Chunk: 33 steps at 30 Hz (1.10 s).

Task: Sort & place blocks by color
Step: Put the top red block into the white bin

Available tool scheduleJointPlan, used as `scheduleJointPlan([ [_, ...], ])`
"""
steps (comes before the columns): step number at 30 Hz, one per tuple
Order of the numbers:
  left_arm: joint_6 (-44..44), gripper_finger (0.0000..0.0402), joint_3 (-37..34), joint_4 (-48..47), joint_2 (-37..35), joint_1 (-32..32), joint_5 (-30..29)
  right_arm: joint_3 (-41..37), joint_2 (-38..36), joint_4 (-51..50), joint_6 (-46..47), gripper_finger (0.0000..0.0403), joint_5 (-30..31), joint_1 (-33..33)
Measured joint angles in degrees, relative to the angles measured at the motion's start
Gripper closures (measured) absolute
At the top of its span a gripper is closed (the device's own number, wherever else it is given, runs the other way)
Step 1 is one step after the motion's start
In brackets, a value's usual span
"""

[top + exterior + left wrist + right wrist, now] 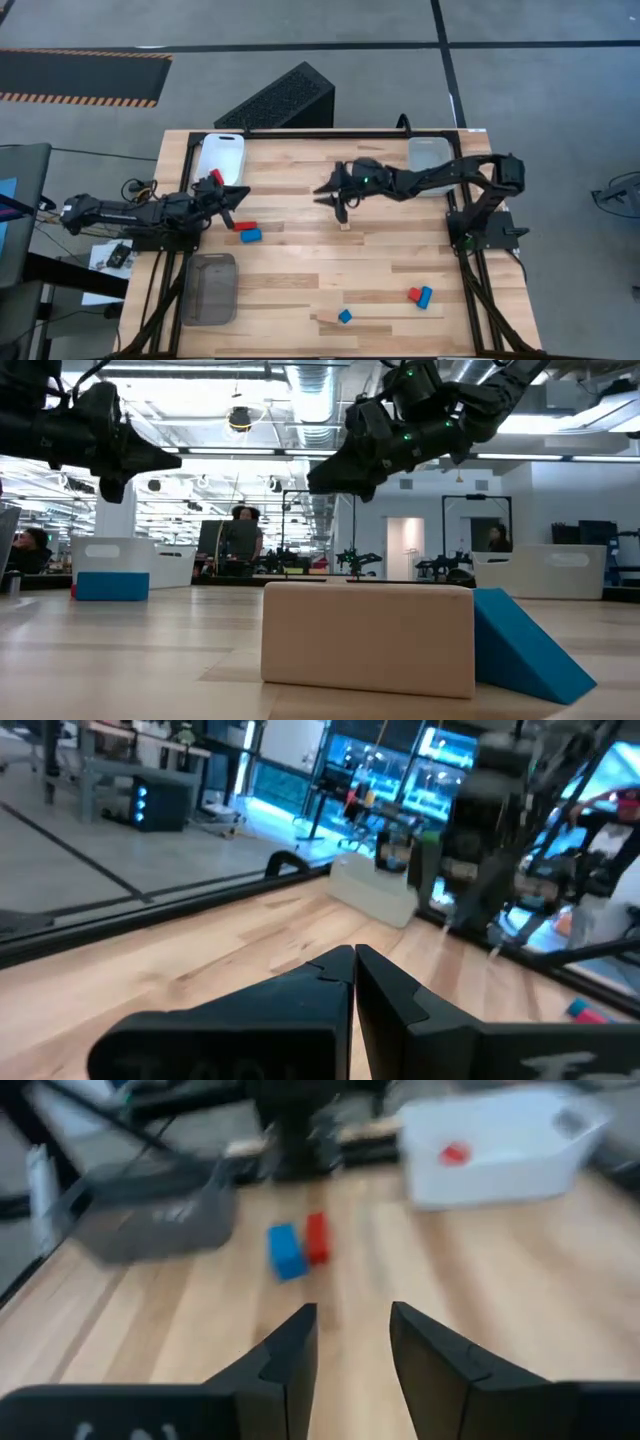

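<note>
Red block (316,1237) beside blue block (286,1250); white tray (500,1150) holds red.

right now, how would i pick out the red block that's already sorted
Find the white tray at the table's far left corner, beside the left gripper. The red block lies inside it; the other red blocks lie on bare wood beside blue ones.
</note>
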Motion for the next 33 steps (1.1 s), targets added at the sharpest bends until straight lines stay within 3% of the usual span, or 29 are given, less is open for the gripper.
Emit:
scheduleJointPlan([
  [10,-0.04,0.0402,0.30,9.17,7.95,-5.10,-1.71,0.11,-0.09,-2.45,-1.10,0.0248,3.34,5.52],
  [19,2.60,0.0402,5.58,9.04,17.01,-8.89,-7.03,-2.07,-0.14,-2.84,-2.43,0.0251,3.32,3.29],
  [26,1.34,0.0402,8.02,9.06,24.42,-9.15,-8.31,-7.47,-3.77,-0.64,-1.25,0.0250,2.82,0.28],
  [33,-0.99,0.0402,11.87,9.04,33.13,-9.14,-9.19,-12.44,-8.21,-0.08,-1.73,0.0243,2.40,1.63],
])
